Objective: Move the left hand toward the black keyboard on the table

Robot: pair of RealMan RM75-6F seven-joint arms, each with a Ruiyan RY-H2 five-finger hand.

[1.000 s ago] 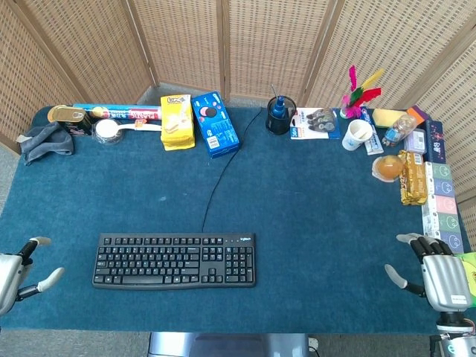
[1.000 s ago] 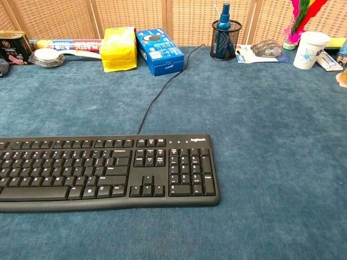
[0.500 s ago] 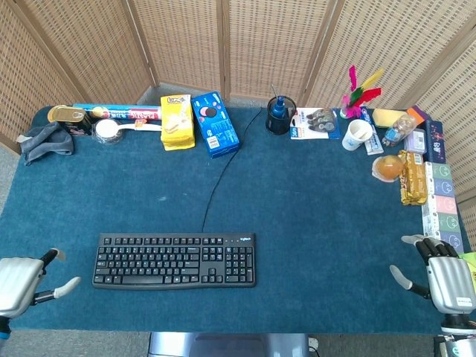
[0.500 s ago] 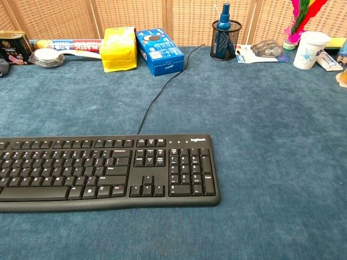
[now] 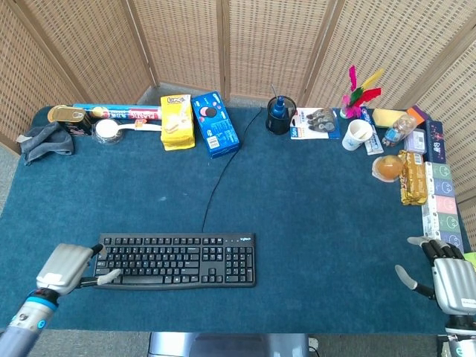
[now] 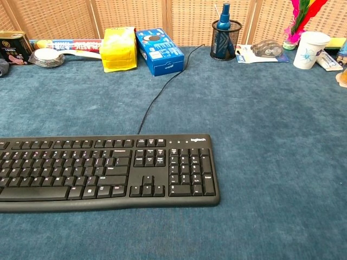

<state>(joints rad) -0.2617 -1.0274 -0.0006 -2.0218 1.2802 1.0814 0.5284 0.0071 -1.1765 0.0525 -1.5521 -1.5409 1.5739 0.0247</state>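
Reaching in from eight o'clock, our left hand, fingers apart and empty, could overshoot and shove the flat black plastic keyboard askew.

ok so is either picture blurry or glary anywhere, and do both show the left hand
Head view: even soft light, sharp throughout, no glare; the left hand sits at the keyboard left end. Chest view: also crisp, keyboard cropped at the left edge, no hand visible.
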